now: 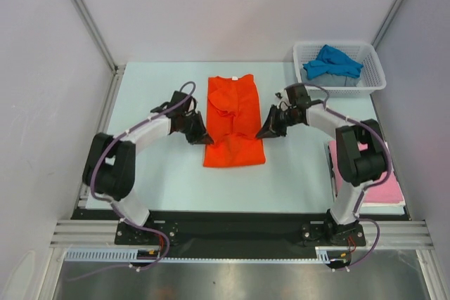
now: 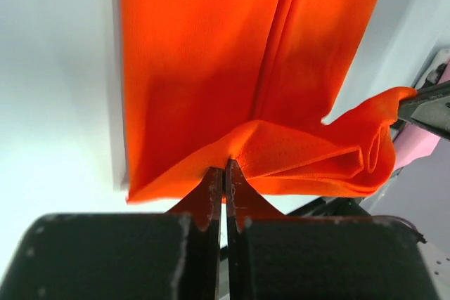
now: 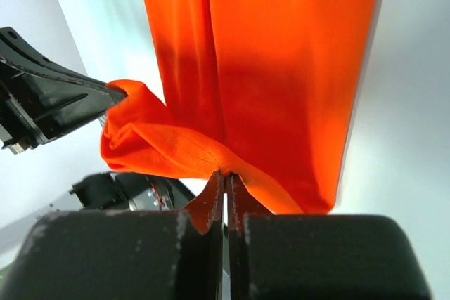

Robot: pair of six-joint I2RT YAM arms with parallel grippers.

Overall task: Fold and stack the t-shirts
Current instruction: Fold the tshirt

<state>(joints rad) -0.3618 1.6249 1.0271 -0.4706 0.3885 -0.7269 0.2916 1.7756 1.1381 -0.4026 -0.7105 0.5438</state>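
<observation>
two pinches, left hand [image 2: 225, 165] and right hand [image 3: 225, 175], on fine-mesh orange-red t-shirt [image 1: 235, 147]

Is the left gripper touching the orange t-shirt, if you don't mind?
Touching: left wrist view shows the left gripper shut, pinching the orange t-shirt.

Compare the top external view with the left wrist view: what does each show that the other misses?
Top only: the blue t-shirt lying in the white basket, and the collar end of the orange t-shirt. Left wrist only: the left gripper pinched shut on a raised fold of orange cloth. Both: the orange t-shirt, the right gripper at its other side, some of the pink t-shirt.
</observation>
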